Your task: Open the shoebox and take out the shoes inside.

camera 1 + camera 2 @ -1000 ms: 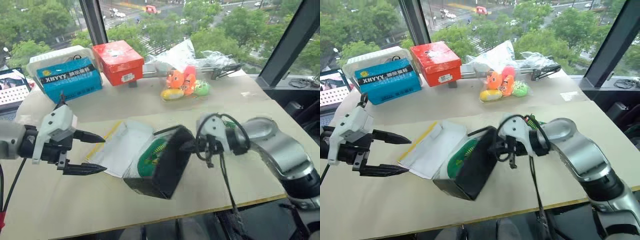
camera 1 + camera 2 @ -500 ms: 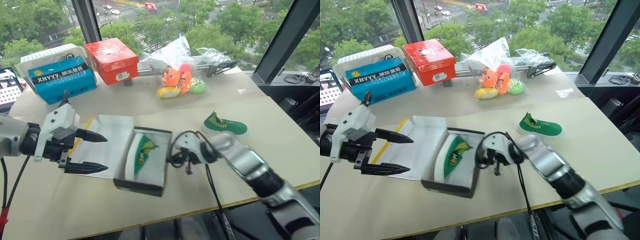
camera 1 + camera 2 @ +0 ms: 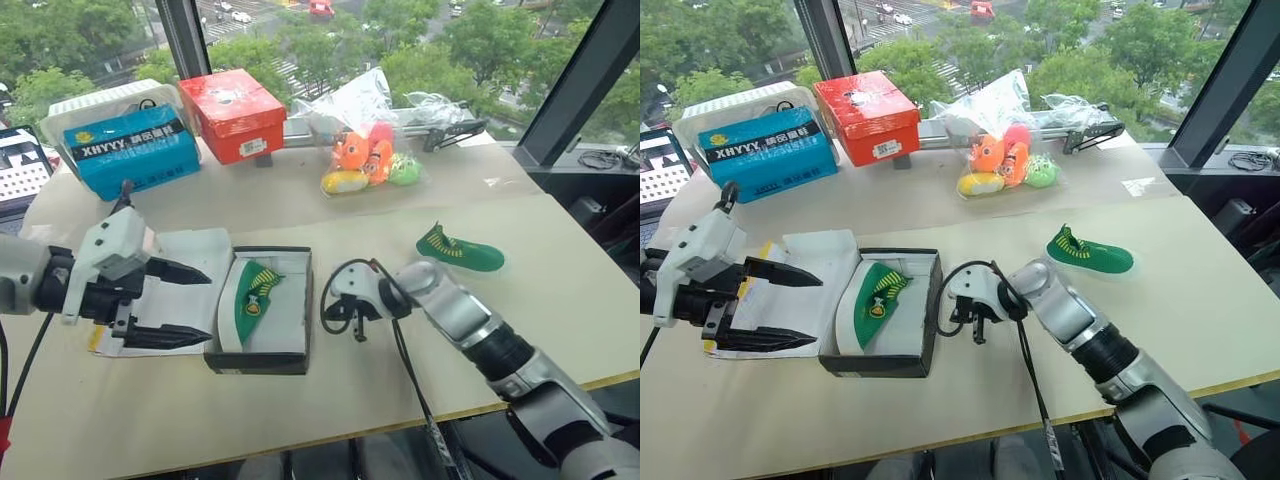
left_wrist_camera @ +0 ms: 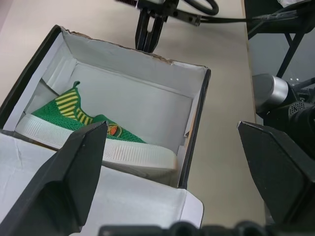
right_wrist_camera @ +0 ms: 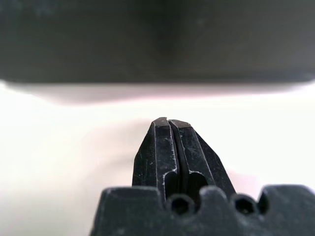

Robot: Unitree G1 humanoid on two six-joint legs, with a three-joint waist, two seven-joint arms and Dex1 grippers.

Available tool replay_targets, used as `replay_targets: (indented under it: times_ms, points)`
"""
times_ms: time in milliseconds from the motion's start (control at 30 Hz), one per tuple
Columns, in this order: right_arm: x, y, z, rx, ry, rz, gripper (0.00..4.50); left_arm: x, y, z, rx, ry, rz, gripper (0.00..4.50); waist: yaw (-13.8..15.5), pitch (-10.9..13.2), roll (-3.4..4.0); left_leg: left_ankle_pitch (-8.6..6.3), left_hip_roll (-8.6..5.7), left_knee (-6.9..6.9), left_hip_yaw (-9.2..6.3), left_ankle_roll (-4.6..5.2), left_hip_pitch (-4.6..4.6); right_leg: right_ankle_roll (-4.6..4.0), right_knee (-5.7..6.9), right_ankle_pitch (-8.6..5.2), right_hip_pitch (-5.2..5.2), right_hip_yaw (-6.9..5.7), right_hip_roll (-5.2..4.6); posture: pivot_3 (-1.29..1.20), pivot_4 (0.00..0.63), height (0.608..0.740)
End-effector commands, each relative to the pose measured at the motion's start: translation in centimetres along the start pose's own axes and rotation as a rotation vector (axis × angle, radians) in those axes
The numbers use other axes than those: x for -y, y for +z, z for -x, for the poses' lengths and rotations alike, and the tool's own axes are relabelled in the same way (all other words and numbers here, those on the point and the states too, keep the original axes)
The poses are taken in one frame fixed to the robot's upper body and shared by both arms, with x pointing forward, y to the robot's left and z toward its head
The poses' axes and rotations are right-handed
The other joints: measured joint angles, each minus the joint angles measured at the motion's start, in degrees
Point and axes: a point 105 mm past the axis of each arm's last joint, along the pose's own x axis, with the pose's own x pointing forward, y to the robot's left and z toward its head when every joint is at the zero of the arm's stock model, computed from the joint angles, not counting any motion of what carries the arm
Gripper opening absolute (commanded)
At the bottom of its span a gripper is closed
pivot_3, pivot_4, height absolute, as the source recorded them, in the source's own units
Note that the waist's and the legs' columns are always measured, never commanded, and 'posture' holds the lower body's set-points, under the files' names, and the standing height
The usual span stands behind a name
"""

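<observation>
The shoebox (image 3: pixel 262 358) sits open near the front middle of the pale table (image 3: pixel 300 215), a shallow black-walled tray with a white lining; its lid (image 3: pixel 185 268) is folded flat on the robot's left side, white inside facing up, with a sliver of yellow showing at its outer edge. The box's long axis runs from the near edge of the table toward the windows, tilted a little to the right at the far end.

One green shoe (image 3: pixel 250 298) lies inside, along the left wall of the box, tipped on its side so the white sole faces the lid. It runs the same way as the box, with the yellow-striped collar toward the windows and the toe toward the near edge. The second green shoe (image 3: pixel 462 250) rests on the bare table well to the right, upright on its sole, lying across the table, with the striped collar on its left end.

The left gripper (image 3: pixel 185 304) hovers over the lid just beside the box, its black fingers spread wide and holding nothing. The right gripper (image 4: pixel 150 32) is just outside the box's right wall, fingers pressed together on nothing.

At the back stand a blue box lettered XHYYY (image 3: pixel 135 155), a red box (image 3: pixel 240 115) and plush toys in clear plastic (image 3: pixel 368 160).
</observation>
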Motion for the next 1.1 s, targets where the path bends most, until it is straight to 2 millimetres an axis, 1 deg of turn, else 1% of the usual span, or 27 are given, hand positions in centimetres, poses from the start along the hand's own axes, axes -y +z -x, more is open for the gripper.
replay_targets:
  times_ms: [33, 100, 167, 233, 333, 367, 433, 467, 500, 567, 633, 700, 800, 867, 900, 933, 1000, 1100]
  points:
    - [1.9, 1.3, 3.8, 0.017, -0.09, 0.068, 0.07, 0.0, 0.7, 0.7, -0.01, 0.037, -0.041, 4.5, 0.1, 0.0, 0.0, 0.0, 0.0, 0.0, 0.0, 0.0, 0.02, 0.0, 0.0, 0.0, 0.02, 0.0, 0.0, 0.0, 0.15, 0.74]
    - [2.6, 1.8, 5.4, 0.02, -0.121, 0.085, 0.07, -0.1, 0.7, 0.7, -0.011, 0.04, -0.042, 4.5, 0.14, 0.0, 0.0, -0.01, -0.01, 0.02, 0.0, 0.02, -0.01, 0.01, -0.02, 0.01, 0.02, 0.0, -0.01, 0.0, 0.15, 0.74]
    - [3.6, 4.1, 6.7, 0.094, -0.165, 0.094, 0.07, -0.1, 0.7, 0.8, -0.012, 0.047, -0.042, 4.5, 0.01, 0.01, 0.0, -0.02, 0.0, 0.02, 0.0, 0.03, -0.02, 0.01, -0.04, 0.01, 0.02, 0.0, 0.0, 0.0, 0.15, 0.74]
    - [4.2, 6.9, 7.4, 0.182, -0.185, 0.104, 0.07, -0.5, 0.7, 1.0, -0.01, 0.077, -0.048, 4.5, -0.49, 0.01, 0.0, -0.04, 0.06, 0.01, 0.04, 0.02, 0.01, -0.03, -0.02, 0.04, -0.01, 0.01, 0.05, 0.0, 0.15, 0.74]
    - [3.9, 10.2, 6.9, 0.27, -0.135, 0.207, 0.07, -1.1, 0.5, 1.6, -0.016, 0.121, -0.039, 4.5, -0.94, 0.01, 0.0, -0.04, 0.16, -0.03, 0.04, 0.02, 0.08, -0.08, 0.0, 0.06, 0.0, -0.01, 0.12, 0.0, 0.15, 0.74]
    - [3.7, 11.3, 6.4, 0.295, -0.116, 0.255, 0.07, -1.3, 0.3, 1.9, -0.025, 0.138, -0.035, 4.5, -1.02, 0.01, 0.0, -0.04, 0.16, -0.03, 0.04, 0.02, 0.09, -0.08, 0.0, 0.07, 0.0, -0.01, 0.12, 0.0, 0.15, 0.74]
    - [3.4, 12.6, 5.3, 0.317, -0.083, 0.337, 0.07, -1.7, -0.2, 2.5, -0.038, 0.177, -0.018, 4.5, -1.11, 0.0, 0.0, -0.05, 0.15, -0.03, 0.04, 0.02, 0.08, -0.08, 0.0, 0.07, 0.01, -0.02, 0.1, 0.0, 0.15, 0.74]
    - [3.0, 13.2, 4.4, 0.321, -0.049, 0.372, 0.32, -1.8, -0.6, 2.9, -0.038, 0.196, -0.001, 4.5, -1.18, 0.01, 0.0, -0.06, 0.12, -0.01, 0.05, 0.02, 0.1, -0.08, 0.0, 0.07, 0.02, -0.01, 0.08, 0.0, 0.15, 0.74]
    - [2.6, 13.7, 3.6, 0.328, -0.011, 0.393, 0.47, -1.8, -0.9, 3.3, -0.039, 0.209, 0.014, 4.5, -1.2, 0.01, 0.0, -0.06, 0.1, -0.01, 0.06, 0.02, 0.08, -0.08, -0.01, 0.07, 0.0, 0.0, 0.07, 0.0, 0.15, 0.74]
    - [2.3, 14.3, 2.2, 0.322, 0.04, 0.438, 1.03, -1.7, -1.5, 3.8, -0.052, 0.23, 0.03, 4.5, -1.32, 0.01, 0.01, -0.06, 0.11, -0.02, 0.06, 0.01, 0.07, -0.08, 0.0, 0.07, -0.04, -0.01, 0.08, 0.0, 0.15, 0.74]
    - [2.2, 14.3, 0.7, 0.295, 0.072, 0.495, 1.75, -1.6, -1.8, 4.4, -0.047, 0.258, 0.043, 4.5, -1.3, 0.01, 0.01, -0.07, 0.12, -0.02, 0.06, -0.01, -0.01, -0.08, 0.02, 0.08, -0.15, -0.02, 0.07, 0.0, 0.15, 0.74]
    - [2.0, 14.4, -0.8, 0.268, 0.112, 0.558, 2.39, -1.3, -2.1, 5.1, -0.051, 0.3, 0.057, 4.5, -1.1, 0.01, 0.01, -0.06, 0.11, -0.02, 0.06, -0.04, -0.07, -0.08, 0.01, 0.08, -0.22, -0.03, 0.04, 0.0, 0.15, 0.74]
    - [2.0, 14.7, -1.7, 0.256, 0.143, 0.618, 3.31, -0.4, -2.3, 5.5, -0.055, 0.32, 0.074, 4.5, -1.25, 0.01, 0.01, -0.07, 0.1, -0.02, 0.06, -0.07, -0.09, -0.09, 0.01, 0.08, -0.26, -0.03, 0.03, 0.0, 0.15, 0.74]
    - [2.2, 15.1, -2.2, 0.254, 0.138, 0.656, 4.1, 0.2, -2.4, 5.7, -0.056, 0.335, 0.085, 4.5, -1.27, 0.01, 0.01, -0.08, 0.11, -0.03, 0.06, -0.1, -0.1, -0.1, 0.05, 0.08, -0.33, -0.03, 0.04, 0.0, 0.15, 0.74]
    - [2.3, 15.1, -2.4, 0.254, 0.136, 0.668, 4.35, 0.4, -2.5, 5.7, -0.057, 0.34, 0.088, 4.5, -1.29, 0.01, 0.01, -0.07, 0.11, -0.02, 0.05, -0.12, -0.14, -0.11, 0.06, 0.09, -0.4, -0.03, 0.05, 0.0, 0.15, 0.74]
    - [2.4, 15.3, -2.6, 0.254, 0.13, 0.687, 4.45, 0.6, -2.5, 5.8, -0.058, 0.346, 0.091, 4.5, -1.27, 0.01, 0.01, -0.07, 0.11, -0.02, 0.06, -0.13, -0.16, -0.13, 0.08, 0.11, -0.45, -0.03, 0.04, 0.0, 0.15, 0.74]
    - [2.6, 15.4, -3.0, 0.253, 0.127, 0.71, 4.45, 0.9, -2.6, 5.8, -0.057, 0.356, 0.097, 4.5, -1.31, 0.0, 0.01, -0.06, 0.12, -0.02, 0.06, -0.15, -0.19, -0.15, 0.12, 0.12, -0.51, -0.03, 0.04, 0.0, 0.15, 0.74]
    - [3.1, 14.8, -3.7, 0.216, 0.149, 0.714, 4.45, 1.5, -2.7, 5.8, -0.057, 0.369, 0.106, 4.5, -1.35, 0.0, 0.0, -0.09, 0.12, -0.02, 0.07, -0.21, -0.17, -0.18, 0.31, 0.13, -0.6, -0.03, 0.04, 0.0, 0.15, 0.74]
